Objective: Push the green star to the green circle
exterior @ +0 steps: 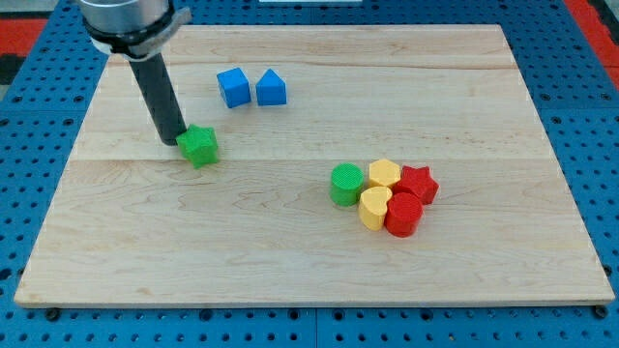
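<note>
The green star [199,145] lies on the wooden board at the view's left of centre. My tip [172,141] stands just to the star's left, touching or nearly touching it. The green circle [345,185] lies to the view's right and a little lower, at the left end of a cluster of blocks. A wide stretch of board separates star and circle.
Packed against the green circle are a yellow hexagon-like block [384,174], a yellow heart [374,207], a red star [418,183] and a red cylinder [403,215]. A blue cube [232,87] and a blue triangular block [271,88] sit near the view's top.
</note>
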You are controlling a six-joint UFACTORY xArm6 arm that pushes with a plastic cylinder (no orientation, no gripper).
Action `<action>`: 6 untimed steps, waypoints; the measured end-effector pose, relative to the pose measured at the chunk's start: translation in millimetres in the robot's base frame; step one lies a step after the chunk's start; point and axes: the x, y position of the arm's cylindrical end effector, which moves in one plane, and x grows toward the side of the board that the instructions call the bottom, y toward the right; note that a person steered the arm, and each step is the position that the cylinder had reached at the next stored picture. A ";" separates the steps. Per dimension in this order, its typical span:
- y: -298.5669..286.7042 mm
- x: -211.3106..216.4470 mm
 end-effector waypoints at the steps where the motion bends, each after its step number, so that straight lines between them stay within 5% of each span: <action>1: 22.1 0.3; 6: 102.3 84.7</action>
